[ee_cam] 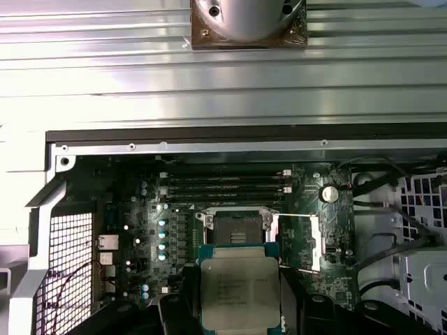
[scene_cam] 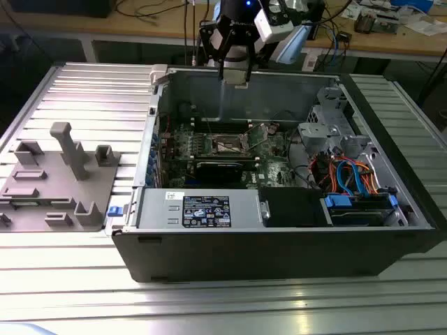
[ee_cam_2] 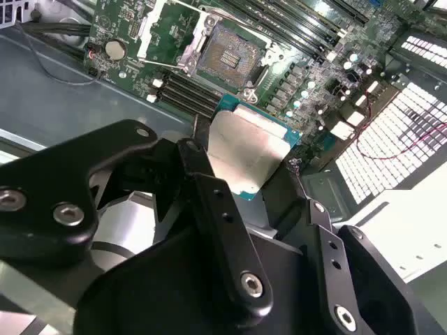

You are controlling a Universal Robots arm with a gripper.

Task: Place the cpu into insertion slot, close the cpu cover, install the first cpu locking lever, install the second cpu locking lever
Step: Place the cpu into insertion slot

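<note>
My gripper (ee_cam_2: 244, 166) is shut on the cpu (ee_cam_2: 246, 148), a flat square chip with a dull silver top and a green rim, held by two opposite edges between black fingers (ee_cam_2: 204, 150). In the first wrist view the cpu (ee_cam: 239, 283) hangs above the board, just short of the insertion slot (ee_cam: 237, 225). The slot's brownish contact field (ee_cam_2: 225, 52) lies bare. Beside it the cpu cover (ee_cam: 300, 241) stands swung open. In the exterior view my gripper (scene_cam: 235, 75) is high over the case's back wall, well above the slot (scene_cam: 228, 145).
The green motherboard (scene_cam: 202, 143) lies in an open black computer case (scene_cam: 279, 244) on a ribbed metal table. Black memory slots (ee_cam: 223, 185) run beside the socket. A long black card (scene_cam: 220, 167), drive cage and coloured cables (scene_cam: 349, 178) fill the case. A grey fixture (scene_cam: 59, 185) stands at the exterior view's left.
</note>
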